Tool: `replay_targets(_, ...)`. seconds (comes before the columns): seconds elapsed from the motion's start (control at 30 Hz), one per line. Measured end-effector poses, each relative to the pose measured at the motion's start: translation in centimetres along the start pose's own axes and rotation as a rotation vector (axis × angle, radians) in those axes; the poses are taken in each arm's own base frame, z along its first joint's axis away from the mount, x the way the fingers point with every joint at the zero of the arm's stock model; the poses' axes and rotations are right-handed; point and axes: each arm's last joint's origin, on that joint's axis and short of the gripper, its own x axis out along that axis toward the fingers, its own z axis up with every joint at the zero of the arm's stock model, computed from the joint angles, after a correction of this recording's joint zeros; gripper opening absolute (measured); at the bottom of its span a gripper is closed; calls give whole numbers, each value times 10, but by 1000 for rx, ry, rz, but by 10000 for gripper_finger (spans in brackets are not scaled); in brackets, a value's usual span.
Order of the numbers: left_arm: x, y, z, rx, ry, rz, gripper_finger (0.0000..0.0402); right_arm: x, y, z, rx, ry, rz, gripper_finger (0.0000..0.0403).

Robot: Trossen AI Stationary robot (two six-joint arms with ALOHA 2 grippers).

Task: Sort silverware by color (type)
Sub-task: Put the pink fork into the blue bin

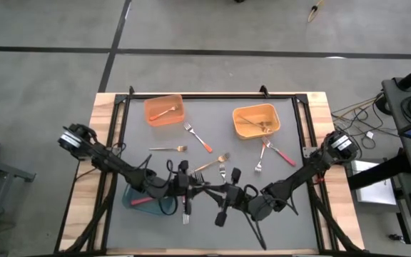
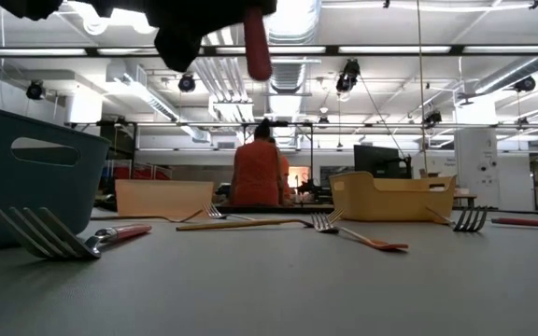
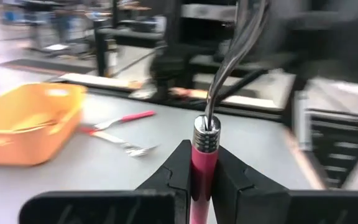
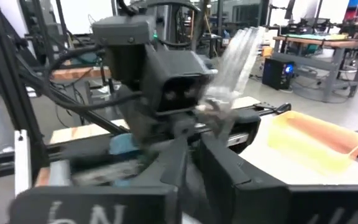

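My left end effector [image 3: 202, 180] is pinched on the red handle of a fork [image 3: 211, 124], its silver tines rising up past the wrist camera; in the overhead picture this happens at the lower centre of the grey counter [image 1: 291, 235], where both arms meet. My right end effector [image 4: 191, 155] sits just beside it there, facing the left one, and I cannot tell whether its fingers are spread or pressed together. The teal bin [image 1: 135, 198] at lower left holds one red-handled fork [image 1: 143, 201]. The orange bin [image 1: 165, 110] at upper left holds a single orange-handled fork [image 1: 163, 112]. The yellow-orange bin [image 1: 256, 121] at upper right holds gold forks [image 1: 255, 123], crossed over each other. Loose silverware lies on the counter between the bins and my arms: an orange-handled fork [image 1: 199, 137], a gold fork [image 1: 168, 148], another gold fork [image 1: 212, 163], and one orange-handled and one red-handled fork [image 1: 280, 153] below the yellow-orange bin.
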Motion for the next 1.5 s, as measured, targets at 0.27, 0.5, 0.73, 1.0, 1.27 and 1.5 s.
replay_targets(0.27,-8,7,3,38,31,191,15,-4,-4,10,41,5,-3,128)
replay_targets(0.5,-6,-3,16,195,99,290,15,-6,-7,28,30,115,-25,181)
replay_targets(0.73,-8,-18,31,474,310,269,15,-11,-3,52,-148,359,164,196)
replay_targets(1.0,-22,-42,39,566,346,132,15,-18,-7,70,-244,444,226,196)
replay_targets(1.27,-21,-46,45,501,308,129,15,-9,8,68,-262,348,350,196)
replay_targets(1.5,-20,-49,48,469,279,103,15,-1,10,75,-220,265,357,196)
